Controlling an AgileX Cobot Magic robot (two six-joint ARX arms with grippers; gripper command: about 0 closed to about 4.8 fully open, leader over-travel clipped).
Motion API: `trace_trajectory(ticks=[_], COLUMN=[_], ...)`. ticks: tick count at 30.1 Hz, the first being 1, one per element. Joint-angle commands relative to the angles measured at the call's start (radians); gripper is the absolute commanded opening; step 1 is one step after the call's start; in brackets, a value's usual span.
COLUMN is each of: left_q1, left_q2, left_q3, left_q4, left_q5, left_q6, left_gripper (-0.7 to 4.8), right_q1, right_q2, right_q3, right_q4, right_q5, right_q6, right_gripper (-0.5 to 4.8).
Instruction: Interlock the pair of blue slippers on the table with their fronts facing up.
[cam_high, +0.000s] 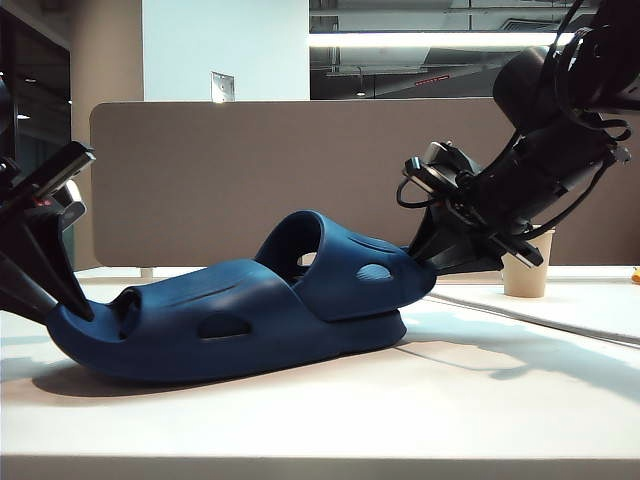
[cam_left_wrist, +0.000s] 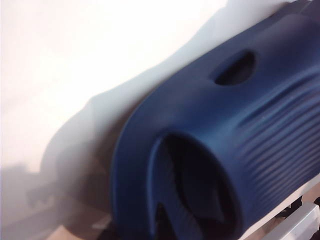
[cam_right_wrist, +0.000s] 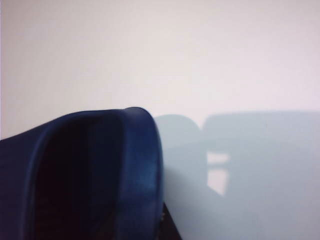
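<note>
Right gripper (cam_high: 432, 262) clamped on upper slipper (cam_high: 355, 270); left gripper (cam_high: 62, 300) seemingly pinching lower slipper (cam_high: 190, 330). Uneven pull could unseat the nesting.

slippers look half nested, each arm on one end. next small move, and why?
Probably open both grippers to let go of the slippers. The right slipper rides tilted over the left one's heel, end lifted off the table, while the left gripper braces the far end.
</note>
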Motion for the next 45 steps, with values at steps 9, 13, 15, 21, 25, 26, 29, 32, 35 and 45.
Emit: trace_trajectory(ticks=[9,13,15,21,25,26,29,32,35,45], left_q1=[-0.021,-0.02,-0.02,-0.02,-0.02,-0.02,-0.02,-0.02,-0.02,-0.02], left_q2=[-0.006,-0.006,-0.006,-0.006,-0.006,-0.006,-0.006,-0.006,-0.006,-0.006], left_q3=[0.016,0.016,0.016,0.016,0.016,0.016,0.016,0.016,0.016,0.016], left_q4=[0.111,0.109,0.109,0.1,0.094,0.09,0.079,0.07,0.069,0.061], left_q5=[0.132,0.131,0.128,0.125,0.124,0.124,0.104,0.082,0.071,0.044], left_q6=[0.02,0.021,0.024,0.031,0.037,0.039,0.046,0.055,0.053,0.053], left_gripper=[0.9,0.92,1.01,1.03,1.02,1.02,1.02,1.02,1.03,1.03], right_q1=[0.042,0.035,0.033,0.018,-0.005,-0.015,-0.045,-0.071,-0.092,-0.174], right_q2=[0.004,0.004,0.004,0.004,0.004,0.004,0.004,0.004,0.004,0.004], right_q3=[-0.007,-0.007,-0.007,-0.007,-0.007,-0.007,-0.003,-0.003,-0.003,-0.003], right_q4=[-0.047,-0.05,-0.053,-0.056,-0.054,-0.053,-0.051,-0.047,-0.047,-0.045], right_q5=[-0.145,-0.131,-0.126,-0.103,-0.08,-0.077,-0.081,-0.085,-0.089,-0.103], right_q6=[-0.016,-0.016,-0.017,-0.028,-0.036,-0.039,-0.041,-0.041,-0.047,-0.089], right_gripper=[0.71,0.91,0.91,1.42,1.82,1.82,2.04,2.04,2.06,2.73])
